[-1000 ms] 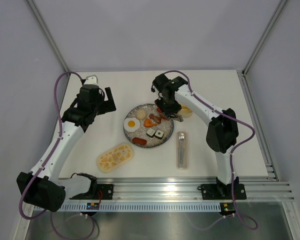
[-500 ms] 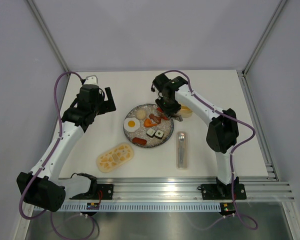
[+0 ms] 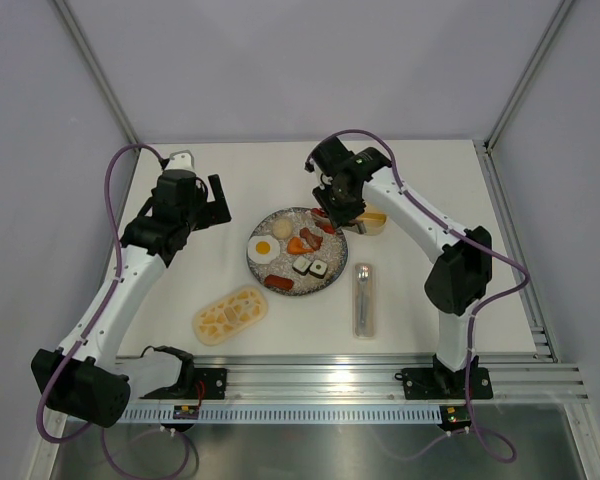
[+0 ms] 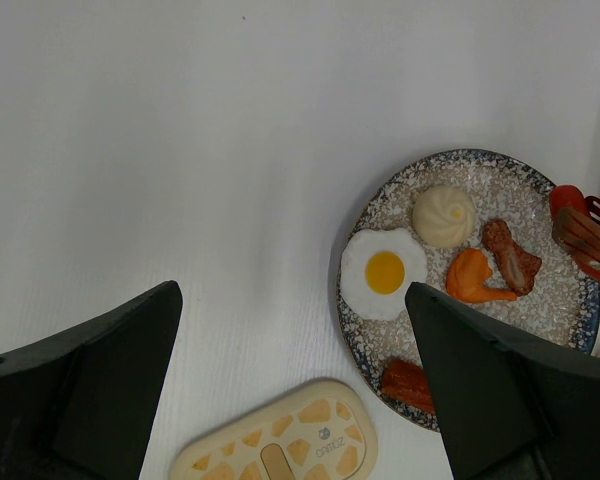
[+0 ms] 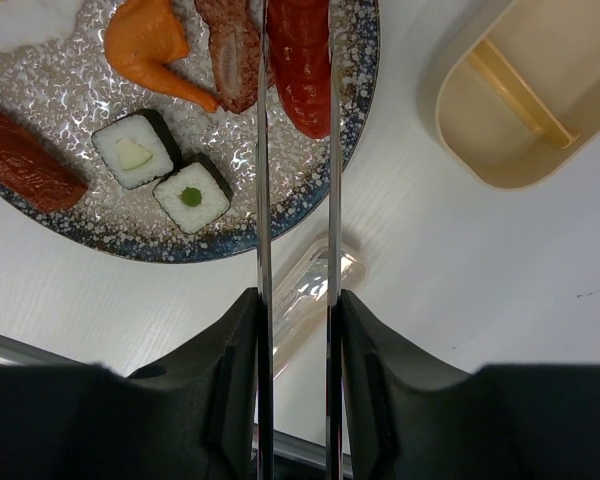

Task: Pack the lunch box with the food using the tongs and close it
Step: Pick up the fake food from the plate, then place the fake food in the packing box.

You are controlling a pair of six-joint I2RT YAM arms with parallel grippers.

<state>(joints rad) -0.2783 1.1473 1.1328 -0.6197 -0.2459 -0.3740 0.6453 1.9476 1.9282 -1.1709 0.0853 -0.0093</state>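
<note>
Gripping the tongs (image 5: pixel 264 200) between its fingers, the right end effector (image 5: pixel 298 300) hangs over the far right part of the speckled plate (image 4: pixel 395 195). The two slim arms run forward side by side, partly squeezed together. The tong tips flank a red sausage (image 5: pixel 300 60), one arm along each side; whether it is clear of the plate cannot be told. Lunch box (image 5: pixel 510 90): open, with a divider inside, standing on the surface (image 3: pixel 260 170) just beside the plate's right rim. Lid (image 3: pixel 230 313): flat on the surface, near the plate's near-left side, well apart from the box. On the plate: fried egg (image 4: pixel 383 272) at left, bun (image 4: pixel 444 214) beside it, orange piece (image 4: pixel 472 282) touching a brown piece (image 4: pixel 510 258), two sushi rolls (image 5: pixel 132 150) side by side, and a second sausage (image 5: pixel 25 160) at the near rim. Clear cutlery case (image 3: pixel 364 298): on the surface, right of the plate. Left end effector (image 4: pixel 290 300): jaws spread wide, grasping nothing, hovering over the surface left of the plate.
</note>
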